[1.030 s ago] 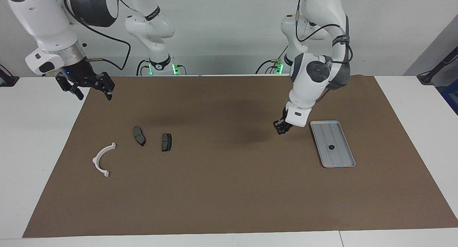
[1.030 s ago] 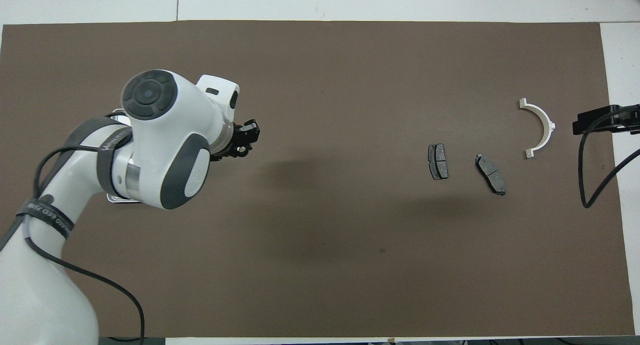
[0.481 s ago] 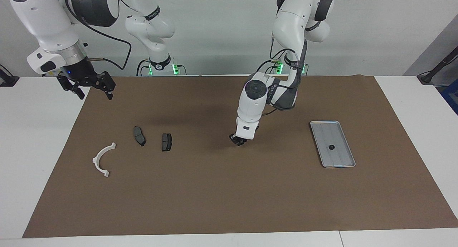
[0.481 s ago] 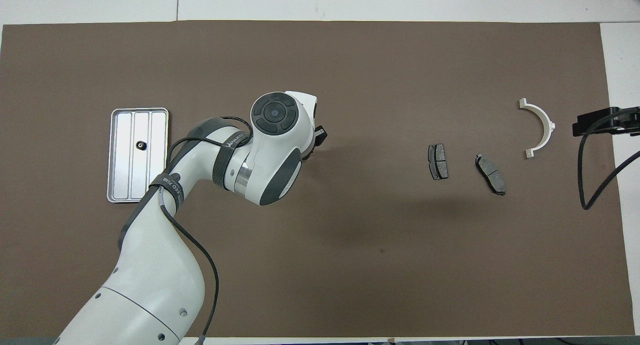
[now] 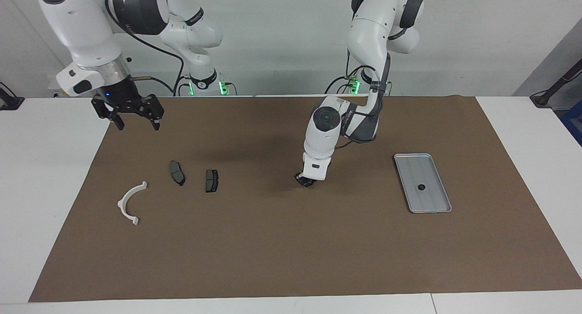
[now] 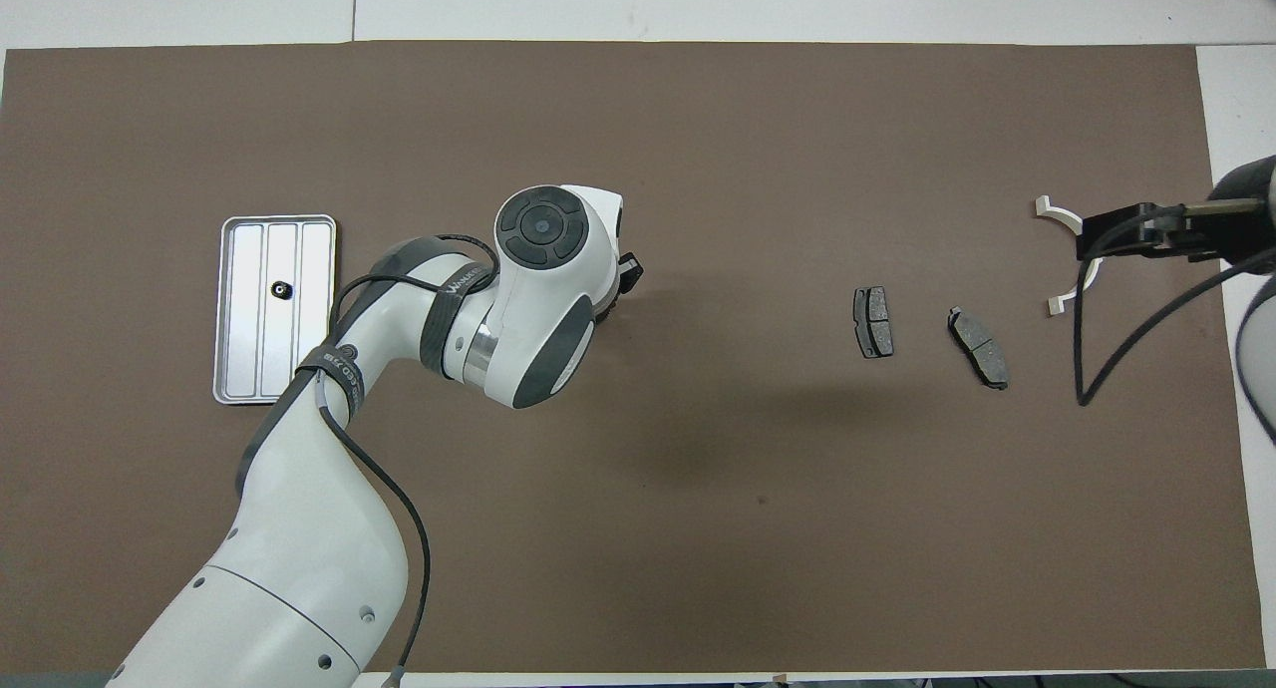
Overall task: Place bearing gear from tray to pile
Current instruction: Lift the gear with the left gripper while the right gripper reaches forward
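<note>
The silver ribbed tray [image 5: 432,205] lies on the brown mat toward the left arm's end, also in the overhead view [image 6: 239,369]. A small black round part [image 5: 421,187] sits in it [image 6: 280,290]. The pile lies toward the right arm's end: a white half-ring bracket [image 5: 125,204] [image 6: 1057,304] and two dark brake pads [image 5: 177,173] [image 5: 211,180] [image 6: 873,321] [image 6: 978,347]. My left gripper [image 5: 305,181] [image 6: 626,274] hangs low over the mat's middle, between tray and pile. My right gripper [image 5: 134,118] [image 6: 1126,239] is open and empty, raised over the mat's edge near the pile.
The brown mat [image 5: 291,250] covers most of the white table [image 5: 41,177]. The left arm's white elbow [image 6: 538,289] reaches out over the mat beside the tray. A black cable [image 6: 1097,369] hangs from the right arm.
My left gripper went from beside the tray to over the mat's middle, and came down close to it. My right gripper shifted in over the mat's edge, toward the pile.
</note>
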Motion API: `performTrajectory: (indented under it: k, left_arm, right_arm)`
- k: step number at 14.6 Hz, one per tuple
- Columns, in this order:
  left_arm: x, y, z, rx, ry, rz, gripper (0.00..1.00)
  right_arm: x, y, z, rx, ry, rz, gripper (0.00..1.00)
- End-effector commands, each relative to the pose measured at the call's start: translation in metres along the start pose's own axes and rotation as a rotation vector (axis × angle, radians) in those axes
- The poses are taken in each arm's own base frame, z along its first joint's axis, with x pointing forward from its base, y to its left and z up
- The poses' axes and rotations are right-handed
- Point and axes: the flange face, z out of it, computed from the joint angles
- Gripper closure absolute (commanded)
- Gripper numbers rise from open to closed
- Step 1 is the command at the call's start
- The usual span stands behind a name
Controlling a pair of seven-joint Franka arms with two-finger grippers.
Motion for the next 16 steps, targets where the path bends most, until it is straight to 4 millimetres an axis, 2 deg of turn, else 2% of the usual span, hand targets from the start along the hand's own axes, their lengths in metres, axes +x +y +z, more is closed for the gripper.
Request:
performTrajectory:
  k: [1,4,5,6,7,8,9,10,11,13,15,16]
  left_arm:
    - [-0.002,-0.001,0.006,-0.003,0.026,-0.015,1.0]
    - [-0.002,-0.001,0.007,-0.005,0.026,-0.032,0.95]
    - [0.0,-0.001,0.007,-0.011,0.031,-0.032,0.94]
    - [-0.001,-0.002,0.009,-0.013,0.031,-0.033,0.88]
    - [-0.001,-0.003,0.011,-0.013,0.031,-0.034,0.82]
    - [-0.001,-0.003,0.011,-0.014,0.032,-0.038,0.8]
    - [0.0,-0.003,0.011,-0.017,0.033,-0.06,0.64]
    - [0.0,-0.002,0.01,-0.02,0.034,-0.085,0.2]
    - [0.002,-0.002,0.007,-0.018,0.034,-0.088,0.0]
    - [0.016,-0.011,-0.005,-0.002,0.038,-0.106,0.0]
    - [0.038,-0.031,-0.04,0.015,0.041,-0.114,0.0]
    - [0.048,-0.043,-0.05,0.028,0.032,-0.097,0.0]
  right_arm:
    - [0.002,-0.009,0.011,0.007,0.006,0.004,0.0]
    - [0.001,0.001,0.014,0.005,-0.003,-0.005,0.0]
    - [0.0,0.011,0.018,0.006,-0.011,-0.008,0.0]
    - [0.0,0.014,0.02,0.005,-0.014,-0.012,0.0]
    - [0.001,0.014,0.021,0.006,-0.014,-0.014,0.0]
    - [0.001,0.007,0.021,0.006,-0.016,-0.018,0.0]
    - [0.002,0.003,0.022,0.005,-0.016,-0.022,0.0]
    - [0.002,-0.005,0.024,0.006,-0.019,-0.034,0.0]
    - [0.003,-0.006,0.025,0.006,-0.014,-0.034,0.0]
    - [0.004,-0.006,0.026,0.006,-0.009,-0.036,0.0]
    - [0.005,-0.004,0.026,0.007,-0.003,-0.034,0.0]
    - [0.005,-0.006,0.026,0.007,-0.003,-0.034,0.0]
